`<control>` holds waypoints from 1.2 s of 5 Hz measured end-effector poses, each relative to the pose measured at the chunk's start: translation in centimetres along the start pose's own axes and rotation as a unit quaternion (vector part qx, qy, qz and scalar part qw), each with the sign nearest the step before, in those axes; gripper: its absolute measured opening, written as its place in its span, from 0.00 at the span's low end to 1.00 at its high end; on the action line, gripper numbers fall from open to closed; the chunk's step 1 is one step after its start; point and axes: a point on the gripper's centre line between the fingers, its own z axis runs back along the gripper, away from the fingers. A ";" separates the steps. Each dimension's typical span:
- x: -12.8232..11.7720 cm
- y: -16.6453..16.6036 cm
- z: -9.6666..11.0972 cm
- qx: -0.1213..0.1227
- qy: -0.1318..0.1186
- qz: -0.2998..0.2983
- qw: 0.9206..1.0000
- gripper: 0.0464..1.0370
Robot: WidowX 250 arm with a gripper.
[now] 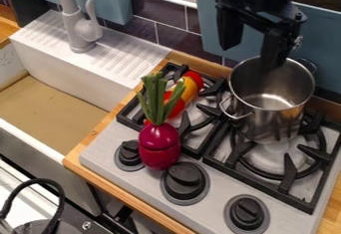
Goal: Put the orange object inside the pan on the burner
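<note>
Left of the pot [258,121], I see a beet [159,148] partly hiding the orange object [190,85], rounded and red-ended; near the pot's rim, my empty gripper [250,57] hangs wide open.

orange-red object [189,89] on left burner [209,110], upright steel pot [261,124] at right

Black gripper [252,41], fingers [271,51] apart, near steel pot [266,121] on right grate [293,198]. Red-orange object [191,84] on left grate [128,109], partly behind beet [158,143] leaves. Sink [50,98] at left, knobs [184,178] along stove [100,153] front.
</note>
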 end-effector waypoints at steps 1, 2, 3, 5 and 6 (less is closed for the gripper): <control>-0.2 0.0 -0.7 -0.002 0.011 0.000 1.000 0.96; -1.5 2.1 -1.6 -0.001 0.025 0.010 1.000 0.96; -3.0 4.6 -0.6 0.007 -0.008 0.044 0.999 0.96; -5.6 8.4 -1.5 0.027 -0.026 0.161 0.986 0.96; -7.0 9.6 -3.6 0.050 -0.041 0.227 0.972 0.96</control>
